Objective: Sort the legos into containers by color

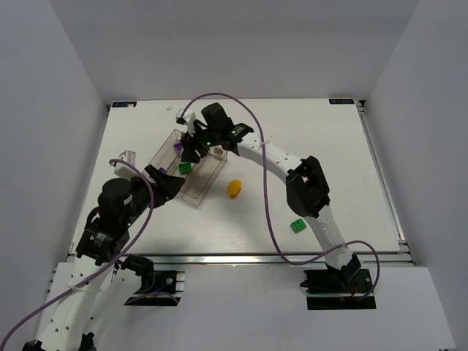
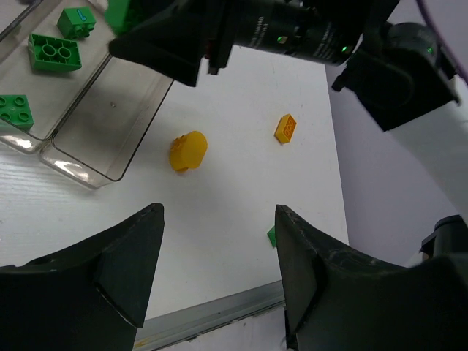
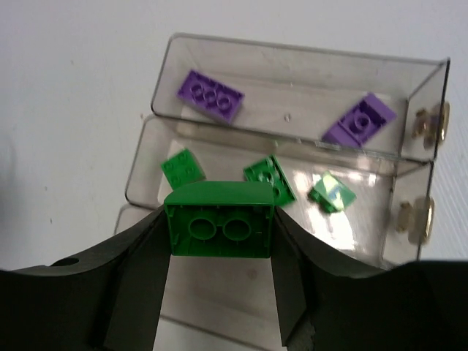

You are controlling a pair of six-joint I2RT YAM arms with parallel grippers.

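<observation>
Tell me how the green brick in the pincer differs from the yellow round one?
The green rectangular plastic brick is boxy; the yellow-orange rounded plastic brick is oval. The green brick is gripped in the right pincer; the yellow one lies loose on the white table. Both are plastic toy bricks.

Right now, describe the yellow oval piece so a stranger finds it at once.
On the white table, find the clear three-compartment tray left of centre. Beside its near end, outside it, lies the yellow oval piece. It alone is rounded; the loose orange brick and green brick are boxy.
</observation>
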